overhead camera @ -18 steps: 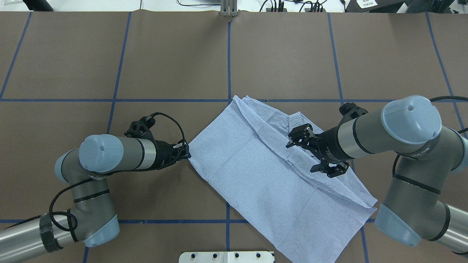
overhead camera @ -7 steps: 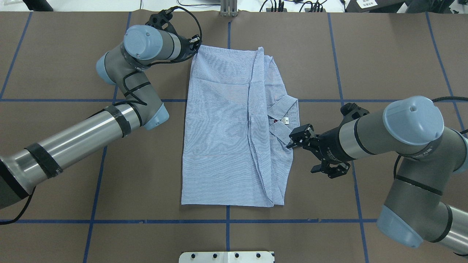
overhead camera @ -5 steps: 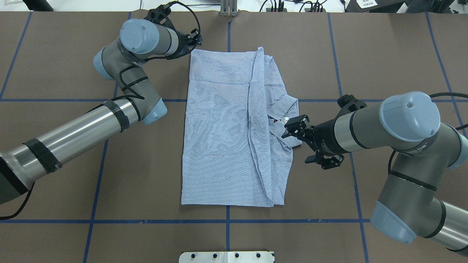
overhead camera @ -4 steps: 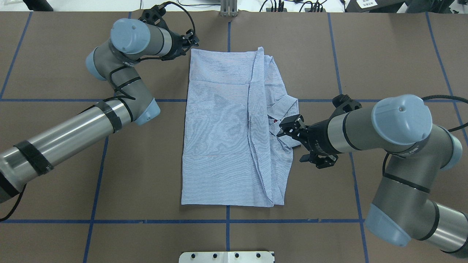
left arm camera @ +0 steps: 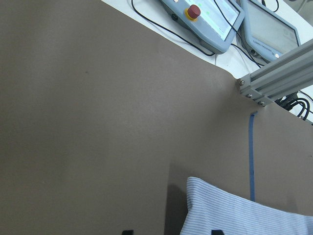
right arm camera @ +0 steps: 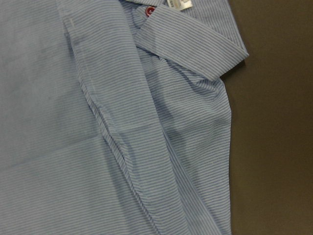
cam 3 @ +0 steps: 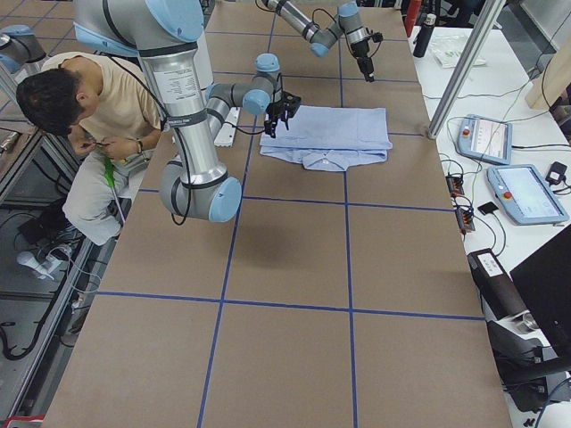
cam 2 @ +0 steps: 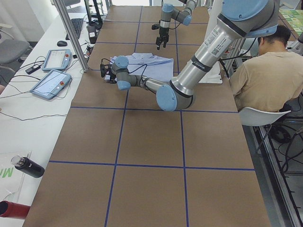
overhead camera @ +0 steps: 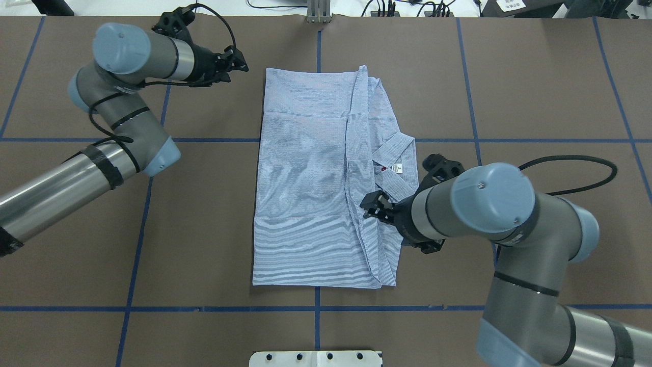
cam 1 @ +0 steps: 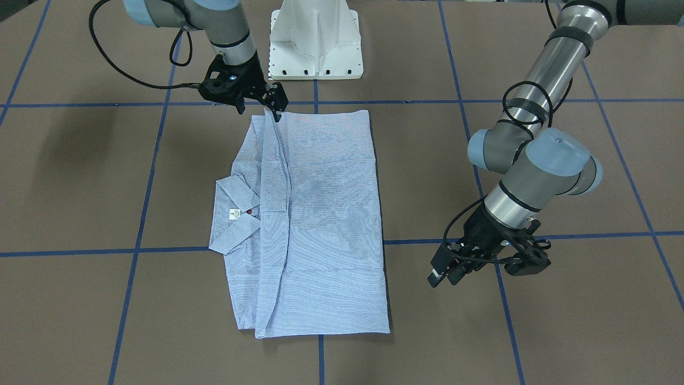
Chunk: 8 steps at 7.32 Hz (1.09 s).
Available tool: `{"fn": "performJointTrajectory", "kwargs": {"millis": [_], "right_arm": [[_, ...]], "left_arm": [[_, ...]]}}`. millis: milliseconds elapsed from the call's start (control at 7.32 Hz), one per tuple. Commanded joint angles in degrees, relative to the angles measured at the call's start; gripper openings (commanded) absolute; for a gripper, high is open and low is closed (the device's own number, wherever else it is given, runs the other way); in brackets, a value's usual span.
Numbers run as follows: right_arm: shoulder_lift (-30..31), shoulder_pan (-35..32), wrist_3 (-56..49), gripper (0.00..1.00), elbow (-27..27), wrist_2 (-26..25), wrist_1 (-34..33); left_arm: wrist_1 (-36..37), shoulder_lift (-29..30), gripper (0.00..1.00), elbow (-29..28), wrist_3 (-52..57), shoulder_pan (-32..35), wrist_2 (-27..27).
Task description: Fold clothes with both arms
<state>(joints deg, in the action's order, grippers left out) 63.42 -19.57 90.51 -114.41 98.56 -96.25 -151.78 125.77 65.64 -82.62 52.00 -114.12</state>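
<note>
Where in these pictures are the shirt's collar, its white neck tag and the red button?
collar (cam 1: 234, 235), front-facing view, lower wing.
neck tag (cam 1: 233, 214), front-facing view, its middle.
red button (right arm camera: 149, 11), right wrist view, its visible part.

Blue-white striped shirt (overhead camera: 310, 178) (red button (right arm camera: 149, 11)).

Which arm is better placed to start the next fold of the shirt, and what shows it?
Probably the right. The right gripper hangs over the shirt, and its wrist view is filled with striped cloth and collar. The left gripper is open over bare table, off the shirt's far corner.
</note>
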Motion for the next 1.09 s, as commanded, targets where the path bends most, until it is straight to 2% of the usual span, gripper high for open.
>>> {"fn": "performJointTrajectory", "kwargs": {"millis": [0,137,273,410,957], "right_arm": [[-4.7,2.3,-17.2,0.99,4.3,-4.0,-10.3],[-6.5,2.3,-23.8,0.99,7.7,-5.1,-10.3],[-10.1,2.2,-27.5,0.99,12.7,-5.5,-10.3],[-11.0,2.2,-28.5,0.99,14.7,-5.6,-10.3],[-10.2,1.8,-33.6,0.98,15.7,-6.8,-11.3]], "left_arm": [[-0.2,-2.5,0.61,1.9,1.6,0.7,-1.4],[-0.2,-2.6,0.61,1.8,1.6,0.7,-1.2],[-0.2,-2.6,0.61,1.8,1.6,0.7,-1.2],[-0.2,-2.6,0.61,1.7,1.6,0.7,-1.2],[-0.2,-2.6,0.61,1.6,1.5,0.7,-1.1]]}}
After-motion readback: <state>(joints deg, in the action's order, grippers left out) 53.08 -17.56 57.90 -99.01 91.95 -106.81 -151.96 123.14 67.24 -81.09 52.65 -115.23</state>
